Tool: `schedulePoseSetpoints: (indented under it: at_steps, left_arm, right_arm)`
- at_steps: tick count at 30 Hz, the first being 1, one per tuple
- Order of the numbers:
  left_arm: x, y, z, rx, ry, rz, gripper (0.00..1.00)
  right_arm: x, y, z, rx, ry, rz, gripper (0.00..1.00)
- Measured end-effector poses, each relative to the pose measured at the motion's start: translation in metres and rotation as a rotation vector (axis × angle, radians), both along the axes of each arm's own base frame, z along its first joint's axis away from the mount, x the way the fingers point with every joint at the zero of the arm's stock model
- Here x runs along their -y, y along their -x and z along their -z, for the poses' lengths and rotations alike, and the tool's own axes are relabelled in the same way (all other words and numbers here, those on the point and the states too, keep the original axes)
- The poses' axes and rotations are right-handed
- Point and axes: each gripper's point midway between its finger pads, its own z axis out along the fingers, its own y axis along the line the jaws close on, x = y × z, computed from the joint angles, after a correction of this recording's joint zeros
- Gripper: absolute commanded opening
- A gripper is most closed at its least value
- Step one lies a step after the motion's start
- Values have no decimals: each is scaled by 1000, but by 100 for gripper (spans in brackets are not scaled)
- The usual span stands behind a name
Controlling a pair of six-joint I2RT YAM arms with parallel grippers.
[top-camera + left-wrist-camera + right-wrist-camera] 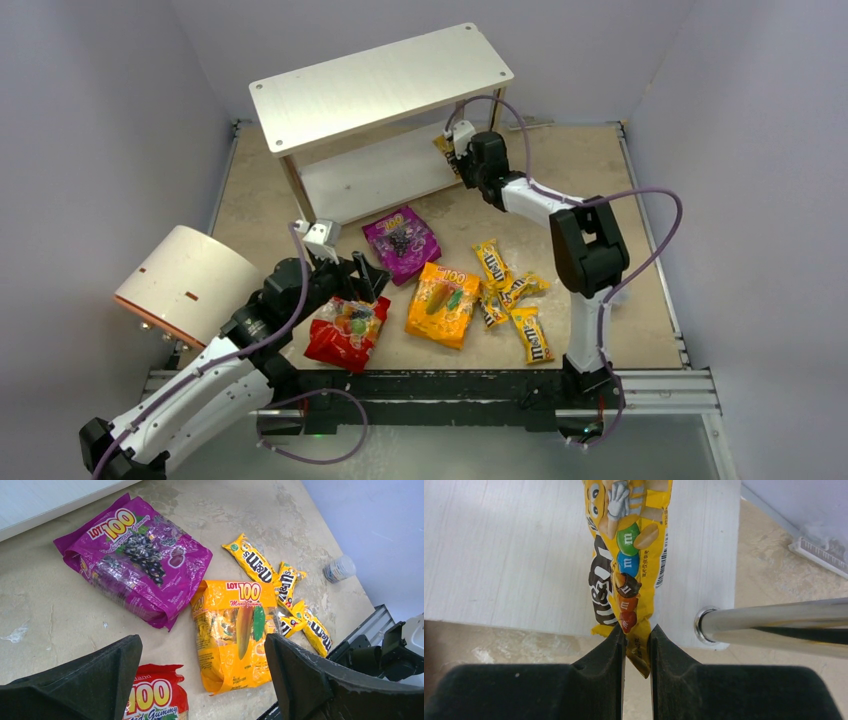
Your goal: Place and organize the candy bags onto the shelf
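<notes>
The right gripper [636, 635], jaws drawn almost together, pinches the crimped end of a yellow M&M's packet [626, 555]. The rest of the packet lies flat on the lower board [499, 555] of the shelf [380, 85], near the board's front right corner and just beside a metal leg [774, 620]. The pinched end hangs over the board's edge. The packet shows the brand lettering in brown, a cartoon candy character, loose candies stamped "m" and a barcode down one side.

The left gripper [202, 645] is spread wide and holds nothing. It is poised over the table [50, 615] at the top edge of the red bag [155, 695], which reads "100" and "Gummy".

The purple bag [135, 555] lies on the table in front of the shelf, marked "LOT 100" above a picture of grapes. The orange bag [235, 630] lies nearer the arms, also marked "LOT 100", with a script line ending in "Gummy" and a mango picture.

Four more M&M's packets [510, 295] are clustered just right of the orange bag, some overlapping. A cream cylinder [190, 280] sits at the table's left side.
</notes>
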Motion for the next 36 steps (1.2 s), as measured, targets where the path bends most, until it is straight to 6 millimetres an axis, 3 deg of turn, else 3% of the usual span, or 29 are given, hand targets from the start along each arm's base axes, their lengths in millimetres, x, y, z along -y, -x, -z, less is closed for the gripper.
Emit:
schedulePoseSetpoints:
  at_steps: [4, 7, 13, 21, 27, 36]
  left_arm:
    - [0, 0, 2, -5, -3, 0, 100]
    - [1, -1, 4, -13, -7, 0, 100]
    - [1, -1, 4, -15, -8, 0, 100]
    - [3, 0, 6, -26, -3, 7, 100]
    - [4, 1, 7, -35, 0, 12, 100]
    - [6, 1, 5, -30, 6, 19, 100]
  right_arm:
    - [2, -6, 0, 20, -3, 9, 20]
    - [2, -10, 1, 29, -5, 14, 40]
    - [10, -18, -3, 56, 1, 61, 57]
    - [16, -23, -9, 89, 3, 104, 63]
    - [20, -15, -9, 97, -2, 144, 64]
    - [49, -5, -21, 135, -5, 265, 64]
